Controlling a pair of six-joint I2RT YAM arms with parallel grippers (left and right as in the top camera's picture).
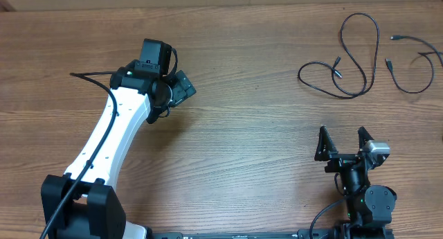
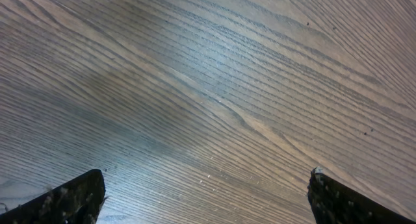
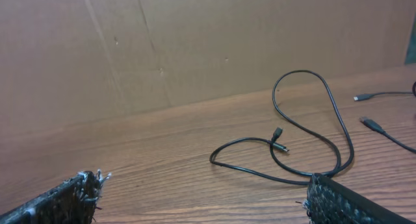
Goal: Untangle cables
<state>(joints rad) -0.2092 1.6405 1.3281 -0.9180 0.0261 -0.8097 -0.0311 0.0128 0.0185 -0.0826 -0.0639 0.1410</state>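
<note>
Right hand spread wide and empty, short of the looped cable.
The left hand, also spread and empty, hovers over bare surface, well apart. That cable lies far right, the second cable just beside it, seemingly uncrossed, though the frame edge cuts it. A hand may close past so thin a cord, or a pull may drag one loop over the other.
</note>
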